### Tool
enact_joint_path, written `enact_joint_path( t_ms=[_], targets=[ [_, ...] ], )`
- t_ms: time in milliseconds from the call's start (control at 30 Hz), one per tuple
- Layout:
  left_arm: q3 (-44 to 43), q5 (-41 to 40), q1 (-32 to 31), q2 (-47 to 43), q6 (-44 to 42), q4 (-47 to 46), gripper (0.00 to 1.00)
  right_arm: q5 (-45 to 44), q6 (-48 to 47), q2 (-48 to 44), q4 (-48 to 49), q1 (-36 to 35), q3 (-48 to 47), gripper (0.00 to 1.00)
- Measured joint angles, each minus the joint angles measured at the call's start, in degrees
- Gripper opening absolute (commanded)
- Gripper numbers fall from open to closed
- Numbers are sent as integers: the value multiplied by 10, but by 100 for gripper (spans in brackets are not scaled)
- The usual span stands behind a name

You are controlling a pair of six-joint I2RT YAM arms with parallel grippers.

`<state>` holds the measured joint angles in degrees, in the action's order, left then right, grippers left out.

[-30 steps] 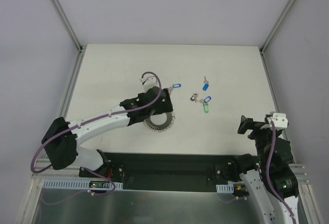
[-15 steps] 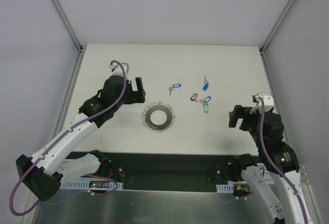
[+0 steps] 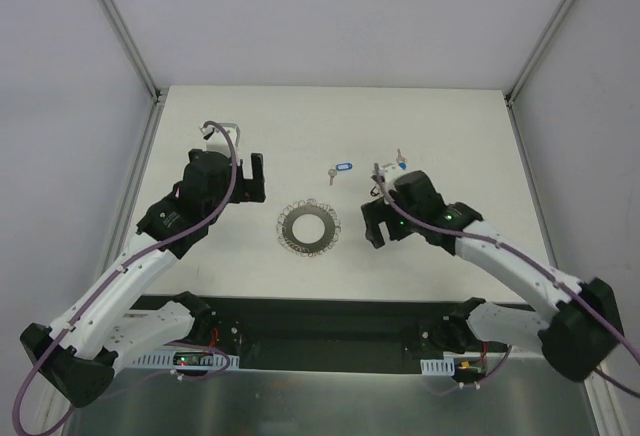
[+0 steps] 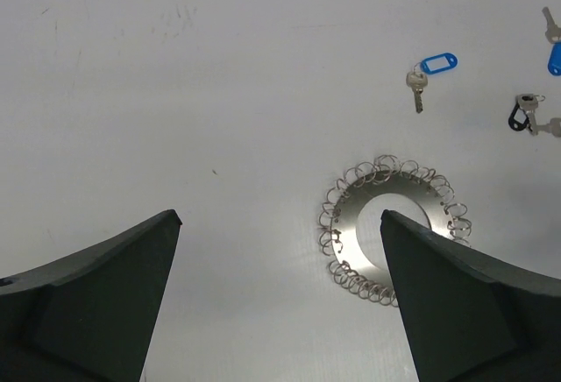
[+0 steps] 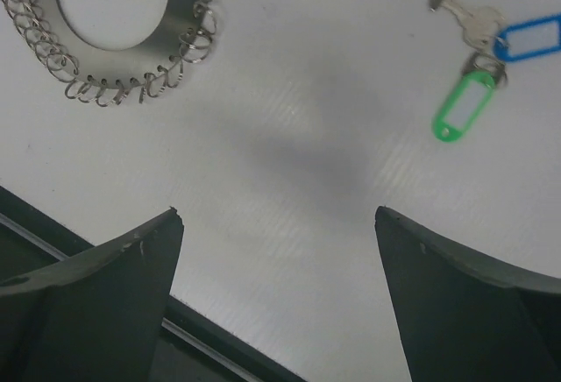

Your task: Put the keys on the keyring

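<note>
The left arm (image 3: 130, 266) stretches forward from its base, its wrist turned inward so that the left gripper (image 3: 258, 178) points toward the middle, jaws spread wide and holding nothing. The right arm (image 3: 500, 256) reaches forward and to the left. The right gripper (image 3: 372, 226) also has its jaws wide apart and holds nothing.

White table (image 3: 450, 136) holds the keyring (image 4: 355, 215) and scattered keys (image 4: 431, 66)

1. Flat on worktop (image 3: 450, 126), between left hand (image 3: 256, 178) and right hand (image 3: 372, 224): keyring (image 3: 310, 228).
2. Behind keyring, slightly right, apart from it: single key (image 3: 341, 169).
3. Further right, clustered together, near right hand: remaining keys (image 5: 480, 30).
</note>
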<state>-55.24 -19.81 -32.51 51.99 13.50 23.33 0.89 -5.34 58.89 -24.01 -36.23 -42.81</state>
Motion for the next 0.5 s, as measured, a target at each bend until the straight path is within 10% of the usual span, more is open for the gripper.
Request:
enact_joint_path(
  t_ms=[500],
  targets=[
    [18,-19,0,-24,-42,-1,99,81,-287,410,-18,-93,-271,36]
  ],
)
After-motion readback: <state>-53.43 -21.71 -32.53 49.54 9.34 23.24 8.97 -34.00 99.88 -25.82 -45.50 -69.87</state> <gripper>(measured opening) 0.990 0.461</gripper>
